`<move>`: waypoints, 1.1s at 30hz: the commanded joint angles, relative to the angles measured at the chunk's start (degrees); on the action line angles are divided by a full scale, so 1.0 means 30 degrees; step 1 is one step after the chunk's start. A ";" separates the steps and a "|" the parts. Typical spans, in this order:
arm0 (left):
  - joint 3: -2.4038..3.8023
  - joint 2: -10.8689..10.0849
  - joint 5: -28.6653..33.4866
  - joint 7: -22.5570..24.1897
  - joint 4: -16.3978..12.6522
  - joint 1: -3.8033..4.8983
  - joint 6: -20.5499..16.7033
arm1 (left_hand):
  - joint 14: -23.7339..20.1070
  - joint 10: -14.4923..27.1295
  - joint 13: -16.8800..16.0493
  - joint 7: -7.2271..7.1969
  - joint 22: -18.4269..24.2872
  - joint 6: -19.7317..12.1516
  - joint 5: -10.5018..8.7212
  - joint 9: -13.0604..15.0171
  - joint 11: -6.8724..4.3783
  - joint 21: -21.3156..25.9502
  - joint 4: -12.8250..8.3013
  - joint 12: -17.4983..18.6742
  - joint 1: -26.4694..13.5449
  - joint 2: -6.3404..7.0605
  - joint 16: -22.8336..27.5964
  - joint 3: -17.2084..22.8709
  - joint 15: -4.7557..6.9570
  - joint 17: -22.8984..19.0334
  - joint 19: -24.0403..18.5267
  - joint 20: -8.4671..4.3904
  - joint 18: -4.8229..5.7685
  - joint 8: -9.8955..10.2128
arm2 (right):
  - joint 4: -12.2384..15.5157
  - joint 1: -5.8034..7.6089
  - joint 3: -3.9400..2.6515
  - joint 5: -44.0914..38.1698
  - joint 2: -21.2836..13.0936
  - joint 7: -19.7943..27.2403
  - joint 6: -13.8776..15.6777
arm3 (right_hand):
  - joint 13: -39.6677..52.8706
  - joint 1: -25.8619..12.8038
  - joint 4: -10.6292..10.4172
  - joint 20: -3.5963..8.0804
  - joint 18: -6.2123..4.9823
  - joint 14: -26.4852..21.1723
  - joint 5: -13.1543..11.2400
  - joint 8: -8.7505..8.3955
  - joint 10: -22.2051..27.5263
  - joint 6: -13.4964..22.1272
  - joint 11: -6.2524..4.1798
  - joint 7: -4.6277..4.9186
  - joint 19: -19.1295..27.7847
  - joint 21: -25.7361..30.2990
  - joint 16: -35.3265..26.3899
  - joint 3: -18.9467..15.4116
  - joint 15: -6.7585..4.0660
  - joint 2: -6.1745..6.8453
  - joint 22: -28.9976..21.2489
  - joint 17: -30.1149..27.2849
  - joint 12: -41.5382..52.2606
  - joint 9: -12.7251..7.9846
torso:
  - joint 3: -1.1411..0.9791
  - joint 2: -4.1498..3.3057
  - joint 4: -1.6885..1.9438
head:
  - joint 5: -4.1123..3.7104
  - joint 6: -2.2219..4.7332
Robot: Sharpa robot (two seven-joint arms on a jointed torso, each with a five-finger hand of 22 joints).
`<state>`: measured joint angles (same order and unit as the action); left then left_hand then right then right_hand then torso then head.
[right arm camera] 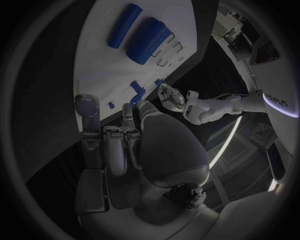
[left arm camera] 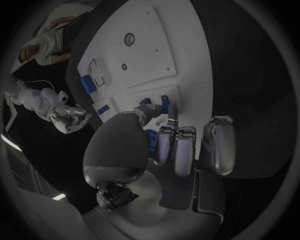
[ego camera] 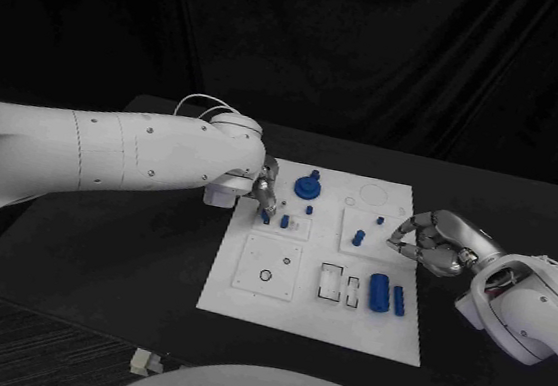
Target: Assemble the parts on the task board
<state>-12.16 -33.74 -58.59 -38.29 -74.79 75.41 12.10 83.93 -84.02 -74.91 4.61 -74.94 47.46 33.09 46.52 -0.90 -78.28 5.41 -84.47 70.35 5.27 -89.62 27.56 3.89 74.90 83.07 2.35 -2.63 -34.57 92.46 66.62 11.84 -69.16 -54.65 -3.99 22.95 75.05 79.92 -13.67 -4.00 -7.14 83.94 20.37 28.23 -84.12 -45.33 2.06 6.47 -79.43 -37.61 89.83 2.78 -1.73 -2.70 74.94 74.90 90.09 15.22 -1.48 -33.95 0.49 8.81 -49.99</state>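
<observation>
Care is called for in the head view: the left hand (ego camera: 263,193) is lowered at the task board's (ego camera: 239,298) far left, fingers on a small blue peg (ego camera: 268,216); a straight seating is advised. In the left wrist view, that peg (left arm camera: 165,104) is pinched. In the right wrist view, the right hand (right arm camera: 122,145) is seen curled, holding nothing.

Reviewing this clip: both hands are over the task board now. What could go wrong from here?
The left hand sits low among small upright blue pegs near the round blue part; a sideways move could knock one over. The right hand hangs at the task board edge with fingers curled; whether it holds anything is unclear. The two blue cylinders lie loose and might roll if the board is nudged.
</observation>
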 commanded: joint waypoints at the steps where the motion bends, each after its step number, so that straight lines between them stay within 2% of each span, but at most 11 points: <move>1: -0.0009 0.0073 -0.0030 0.0246 0.0010 -0.0109 -0.0242 | 0.2022 -0.0923 -0.3631 -0.0391 -0.3724 0.0354 -0.0090 -0.0025 -0.0092 0.0025 -0.1835 0.0029 0.0026 -0.0143 -0.0125 0.1759 0.0077 0.5032 0.0096 -0.0016 -0.0088 0.0065 | 0.0051 -0.0046 -0.0011 -0.0035 -0.0022 -0.0298 -0.0014 | 0.4983 0.0185 0.0033 0.0010 -0.0312 0.1963 0.0074 0.0087 -0.1959 0.0067 -0.0085 -0.0081 0.0079 0.0048 -0.0057 0.0111 -0.0111 0.0074 0.1342 0.4870 -0.0031 -0.0005 | -0.0003 -0.0002 0.0000 | -0.0030 -0.0004; 23: -0.0010 0.0025 -0.0029 -0.0074 -0.0061 -0.0196 0.0614 | 0.2022 -0.0989 -0.3695 -0.0417 -0.3741 0.0550 -0.0116 -0.0223 -0.0124 -0.0014 -0.1918 -0.0063 0.0116 -0.0161 -0.0125 0.1670 0.0102 0.5032 0.0139 -0.0029 -0.0077 0.0225 | 0.0072 -0.0046 -0.0011 -0.0035 -0.0041 -0.0357 -0.0024 | 0.4983 0.0186 0.0038 0.0010 -0.0308 0.1962 0.0082 0.0091 -0.1959 0.0070 -0.0084 -0.0081 0.0077 0.0035 -0.0060 0.0112 -0.0111 0.0093 0.1343 0.4866 -0.0031 -0.0008 | -0.0001 -0.0004 0.0003 | 0.0029 -0.0004; 33: -0.0010 -0.0030 -0.0030 -0.0006 -0.0151 -0.0200 0.0603 | 0.2022 -0.1013 -0.3723 -0.0418 -0.3740 0.0629 -0.0050 -0.0298 -0.0139 -0.0005 -0.1986 -0.0100 0.0181 -0.0159 -0.0125 0.1679 0.0118 0.5032 0.0143 -0.0041 -0.0079 0.0289 | 0.0072 -0.0046 -0.0011 -0.0035 -0.0039 -0.0395 -0.0045 | 0.4983 0.0188 0.0043 0.0010 -0.0315 0.1957 0.0093 0.0096 -0.1959 0.0073 -0.0085 -0.0081 0.0088 0.0089 -0.0069 0.0116 -0.0112 0.0104 0.1330 0.4853 -0.0031 -0.0011 | -0.0002 -0.0007 0.0007 | 0.0036 -0.0004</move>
<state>-12.07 -33.86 -58.71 -38.40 -75.13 75.16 12.94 83.94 -84.02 -74.90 5.11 -74.92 47.96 32.69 45.65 -0.91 -78.28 5.10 -84.47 70.39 5.22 -89.62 27.24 3.89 74.90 83.07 2.35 -2.63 -33.83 92.55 66.60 11.84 -69.16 -54.71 -4.14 22.95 75.09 80.13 -13.67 -4.00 -7.14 83.94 20.37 28.23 -84.13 -45.34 2.06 6.47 -79.43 -37.61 89.83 2.78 -1.73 -2.49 74.91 74.90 90.09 15.22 -1.48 -33.95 0.50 8.92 -49.99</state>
